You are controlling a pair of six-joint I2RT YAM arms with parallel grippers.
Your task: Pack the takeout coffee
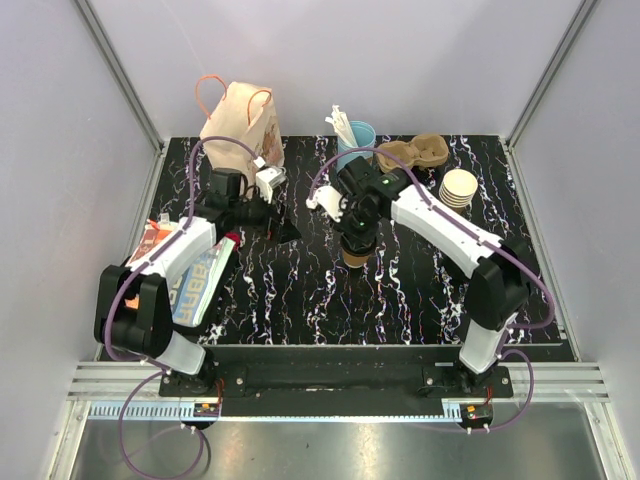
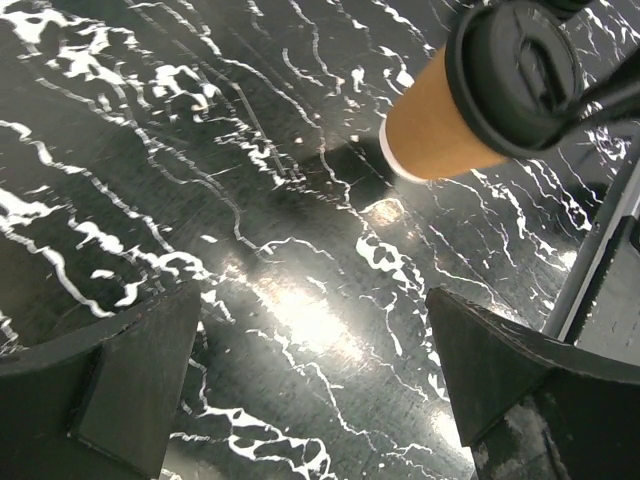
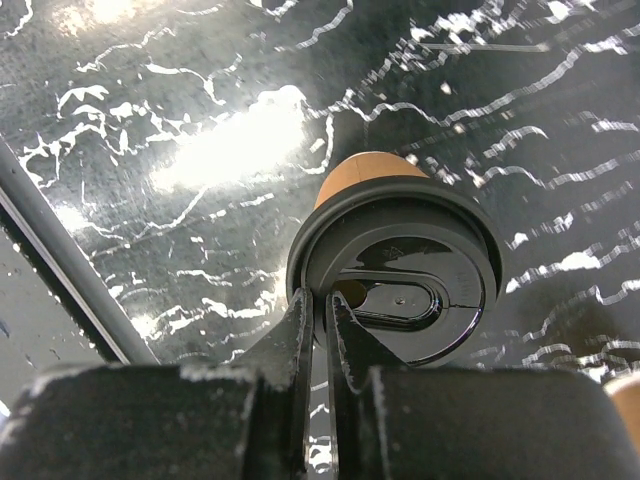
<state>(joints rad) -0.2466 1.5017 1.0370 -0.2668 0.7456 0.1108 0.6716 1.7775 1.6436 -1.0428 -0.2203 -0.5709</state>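
The takeout coffee (image 1: 355,254), a tan paper cup with a black lid, is upright near the middle of the black marble table (image 1: 420,290). My right gripper (image 1: 352,233) is above it. In the right wrist view the right gripper (image 3: 322,312) is shut, its fingers pinching the near rim of the lid (image 3: 420,270). The cup's tan wall (image 3: 365,170) shows below the lid. My left gripper (image 1: 287,230) is to the cup's left, well above the table. It is open (image 2: 315,370) with only bare tabletop between its fingers, and the cup (image 2: 435,125) is ahead to its right.
A brown paper bag (image 1: 240,122) with handles stands at the back left. A light-blue cup of white sticks (image 1: 358,136), a brown cup carrier (image 1: 415,155) and a stack of tan cups (image 1: 459,187) are at the back right. Snack packets (image 1: 198,285) lie along the left edge.
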